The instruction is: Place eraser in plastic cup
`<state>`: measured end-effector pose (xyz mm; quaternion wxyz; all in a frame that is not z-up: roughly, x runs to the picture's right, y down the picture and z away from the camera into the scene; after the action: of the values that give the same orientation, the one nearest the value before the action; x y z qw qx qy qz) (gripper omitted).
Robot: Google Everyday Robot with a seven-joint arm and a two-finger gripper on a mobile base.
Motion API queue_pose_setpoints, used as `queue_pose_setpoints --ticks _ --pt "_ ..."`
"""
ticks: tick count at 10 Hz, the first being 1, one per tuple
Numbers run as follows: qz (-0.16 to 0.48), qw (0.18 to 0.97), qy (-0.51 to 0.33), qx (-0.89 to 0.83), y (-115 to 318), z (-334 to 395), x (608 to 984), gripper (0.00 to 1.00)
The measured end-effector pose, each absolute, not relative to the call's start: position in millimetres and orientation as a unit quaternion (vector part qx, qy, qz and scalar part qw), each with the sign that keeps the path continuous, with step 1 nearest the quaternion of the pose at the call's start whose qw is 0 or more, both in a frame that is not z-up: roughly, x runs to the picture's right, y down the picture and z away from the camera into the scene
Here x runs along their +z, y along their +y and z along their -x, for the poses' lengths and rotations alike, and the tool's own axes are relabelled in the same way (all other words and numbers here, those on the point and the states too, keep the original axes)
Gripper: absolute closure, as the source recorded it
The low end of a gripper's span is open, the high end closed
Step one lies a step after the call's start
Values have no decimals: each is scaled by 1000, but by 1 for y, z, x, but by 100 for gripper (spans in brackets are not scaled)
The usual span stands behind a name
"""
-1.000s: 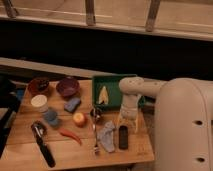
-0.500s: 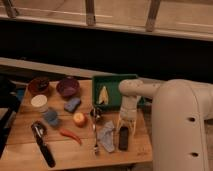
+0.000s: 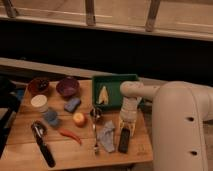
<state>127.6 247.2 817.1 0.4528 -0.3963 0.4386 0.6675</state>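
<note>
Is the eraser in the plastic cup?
Out: the eraser lies flat on the table at the gripper, far from the plastic cup.

My gripper (image 3: 126, 126) is down on the wooden table (image 3: 75, 156), just in front of the green tray (image 3: 115, 78), its fingers closed at the far end of the eraser (image 3: 124, 142). I can't tell whether they grip it. The eraser lies flat, just right of a crumpled grey cloth (image 3: 106, 136). The plastic cup (image 3: 50, 117) stands well to the left, between a cream-white container (image 3: 39, 102) and an orange ball (image 3: 79, 119), with a blue block (image 3: 72, 104) near it.
</note>
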Motion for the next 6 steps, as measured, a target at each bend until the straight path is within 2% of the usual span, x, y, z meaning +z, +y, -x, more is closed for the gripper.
queue_pose_setpoints --ticks 3,6 --pt "379 461 434 675 240 -129 816 100" --pt "320 483 418 699 196 -135 790 100"
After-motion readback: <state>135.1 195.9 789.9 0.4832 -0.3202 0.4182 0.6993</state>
